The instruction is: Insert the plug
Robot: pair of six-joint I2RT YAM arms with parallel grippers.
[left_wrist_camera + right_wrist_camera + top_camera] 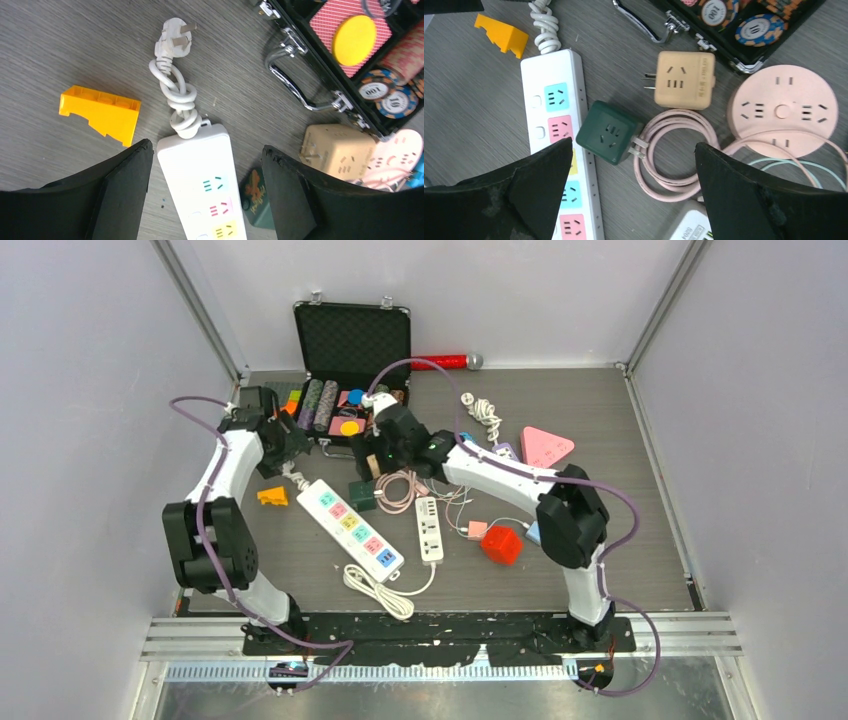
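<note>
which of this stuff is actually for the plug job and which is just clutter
Likely for the job:
- white plug on its knotted cord
- long power strip with coloured sockets
- beige cube adapter
- green cube socket
- pink round socket

Just lying about:
- yellow block
- poker chip case
- red cube
- pink triangle

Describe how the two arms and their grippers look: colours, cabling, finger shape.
Both arms match: white link shells on the left arm and right arm, bulky black joint housings, and a purple cable looping outside each. The left gripper and right gripper have broad matte black wedge fingers. No markings visible.
</note>
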